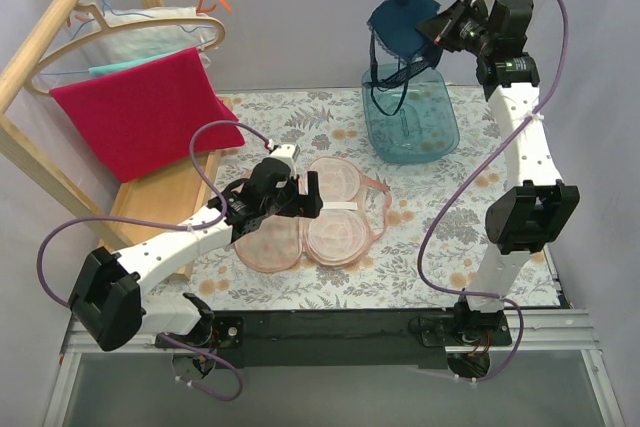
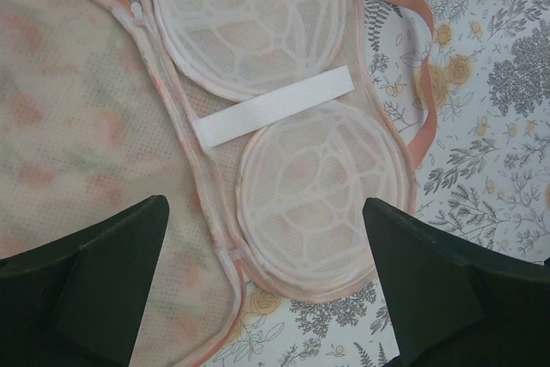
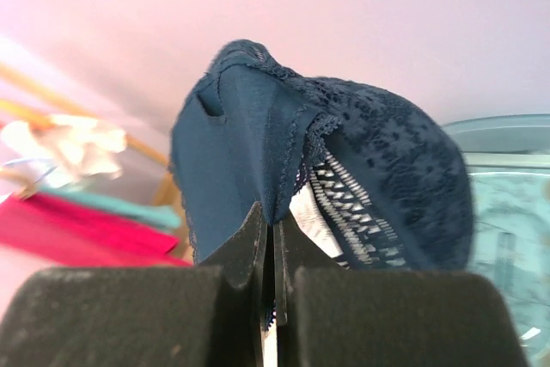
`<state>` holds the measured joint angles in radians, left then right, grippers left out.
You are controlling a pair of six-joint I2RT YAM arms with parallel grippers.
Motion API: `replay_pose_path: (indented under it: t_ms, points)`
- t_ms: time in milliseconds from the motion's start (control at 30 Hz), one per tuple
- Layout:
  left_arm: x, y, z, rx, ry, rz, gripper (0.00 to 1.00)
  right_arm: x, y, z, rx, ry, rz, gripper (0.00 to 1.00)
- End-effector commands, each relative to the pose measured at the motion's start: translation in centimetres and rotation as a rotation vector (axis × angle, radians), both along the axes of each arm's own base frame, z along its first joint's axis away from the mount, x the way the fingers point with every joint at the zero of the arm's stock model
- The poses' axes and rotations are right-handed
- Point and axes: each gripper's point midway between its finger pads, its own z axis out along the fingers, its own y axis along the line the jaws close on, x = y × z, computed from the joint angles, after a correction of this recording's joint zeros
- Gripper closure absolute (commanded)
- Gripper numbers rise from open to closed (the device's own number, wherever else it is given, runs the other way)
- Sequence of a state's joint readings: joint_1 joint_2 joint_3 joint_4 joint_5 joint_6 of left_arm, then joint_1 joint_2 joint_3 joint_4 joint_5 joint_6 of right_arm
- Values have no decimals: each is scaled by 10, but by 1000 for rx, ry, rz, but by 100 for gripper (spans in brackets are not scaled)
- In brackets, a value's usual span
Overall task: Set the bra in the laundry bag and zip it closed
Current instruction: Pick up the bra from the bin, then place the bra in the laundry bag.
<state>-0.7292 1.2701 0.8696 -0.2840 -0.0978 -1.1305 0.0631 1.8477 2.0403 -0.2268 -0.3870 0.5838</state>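
Far left first: the red towel (image 1: 140,112) on its hanger is out of play. My left gripper (image 1: 303,194) hovers right over the laundry bag (image 1: 335,217), fingers spread wide, nothing between them. The wrist view shows the bag lying open and flat on the table, its two white mesh cups facing up and its long axis running near to far.

Moving right, the teal tub (image 1: 410,122) sits at the far side. High above its far rim hangs the bra (image 1: 400,27), one cup pinched in my right gripper (image 1: 440,27). The fingers are pressed together on the navy fabric, and the straps dangle above the tub.

So from the bra, the bag lies left, nearer and well below. The left arm is much the closer to the bag, but the right carries the load. I reckon the carry must sweep left and down, turning the cups to line up near-to-far.
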Motion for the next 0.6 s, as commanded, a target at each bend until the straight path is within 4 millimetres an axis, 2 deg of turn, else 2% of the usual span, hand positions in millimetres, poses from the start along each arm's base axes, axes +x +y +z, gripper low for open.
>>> replay_pose_path:
  t_ms: [0,33,100,233,467,567]
  points:
    - [4,15,13,-9,-52,76,2,-27,27,20,78,-29,193,99]
    - [5,18,15,-13,-58,94,2,-31,31,10,101,4,214,99]
    - [8,26,21,-17,-89,140,2,-43,40,15,112,-14,260,99]
    - [10,40,35,-39,-141,218,2,-62,67,5,113,8,339,99]
    - [9,67,69,-127,-253,342,2,-98,143,-19,98,63,518,97]
    - [7,77,77,-151,-286,383,2,-114,163,-36,88,102,555,98]
